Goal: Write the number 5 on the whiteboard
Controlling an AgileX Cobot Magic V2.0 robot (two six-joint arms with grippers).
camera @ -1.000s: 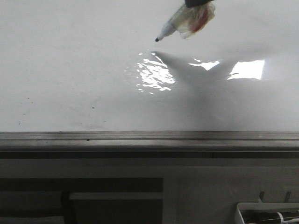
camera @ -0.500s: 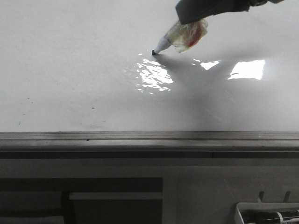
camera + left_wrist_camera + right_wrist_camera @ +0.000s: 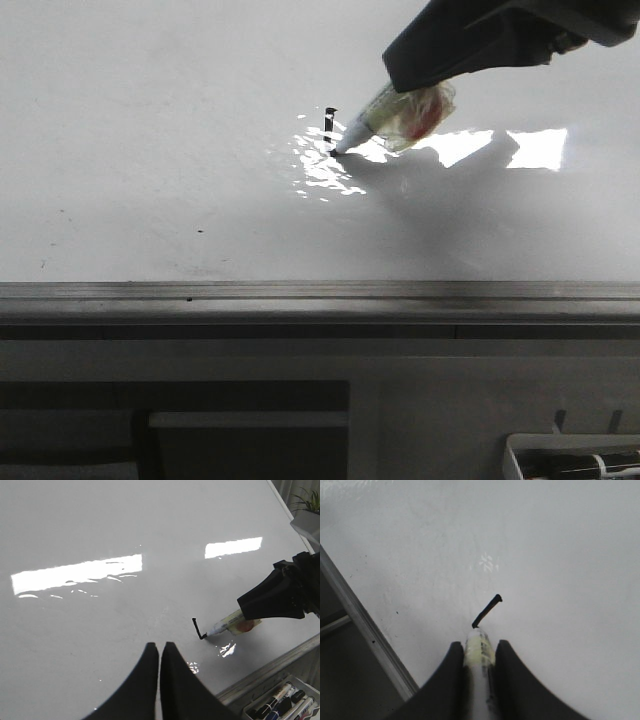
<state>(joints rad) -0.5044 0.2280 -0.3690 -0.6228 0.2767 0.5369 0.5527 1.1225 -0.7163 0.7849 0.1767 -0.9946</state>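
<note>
Beginning number 5 [image 3: 329, 128]: one short black stroke.

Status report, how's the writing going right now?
Right gripper shut on marker, tip on whiteboard. Number 5: one short stroke only. Left gripper shut, empty, above the board. Nothing in the way.

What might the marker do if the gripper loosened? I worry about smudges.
The marker looks round-barrelled, so it would probably roll on the glossy whiteboard. It seems light and stiff. Its wrapping may help the right gripper hold it.
</note>
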